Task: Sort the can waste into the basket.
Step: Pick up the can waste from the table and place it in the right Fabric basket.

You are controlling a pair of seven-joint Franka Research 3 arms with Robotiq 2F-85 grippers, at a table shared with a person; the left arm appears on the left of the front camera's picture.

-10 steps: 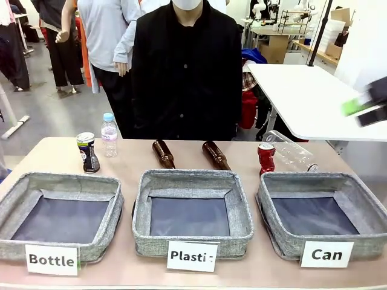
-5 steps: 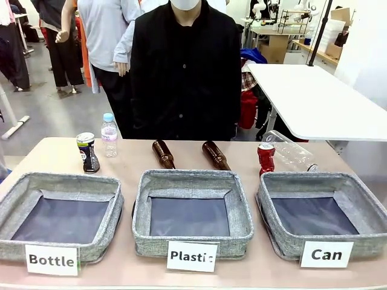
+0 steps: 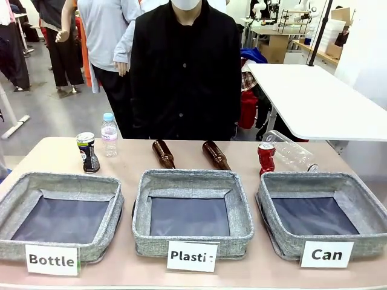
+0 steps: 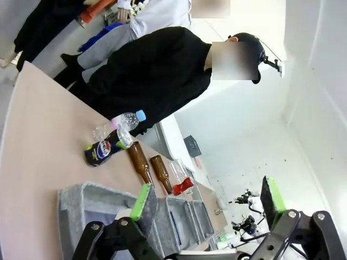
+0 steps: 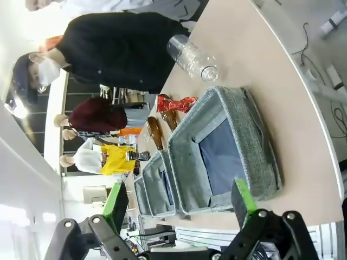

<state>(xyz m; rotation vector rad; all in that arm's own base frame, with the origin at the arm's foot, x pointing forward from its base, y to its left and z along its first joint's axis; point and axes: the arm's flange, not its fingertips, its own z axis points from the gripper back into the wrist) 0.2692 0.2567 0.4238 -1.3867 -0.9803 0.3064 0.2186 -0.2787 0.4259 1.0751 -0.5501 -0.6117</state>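
My left gripper (image 4: 207, 196) and right gripper (image 5: 179, 196) are both spread wide, with nothing between the pads. The red can (image 3: 266, 157) stands just behind the Can basket (image 3: 308, 177), at its far-left corner — outside it. The black can (image 3: 87, 152) stands well apart, behind the Bottle basket (image 3: 60, 179).

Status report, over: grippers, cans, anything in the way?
Left gripper open, empty; right gripper open, empty. Red can, black can upright, outside empty Can basket. Clear bottle lies beside red can.
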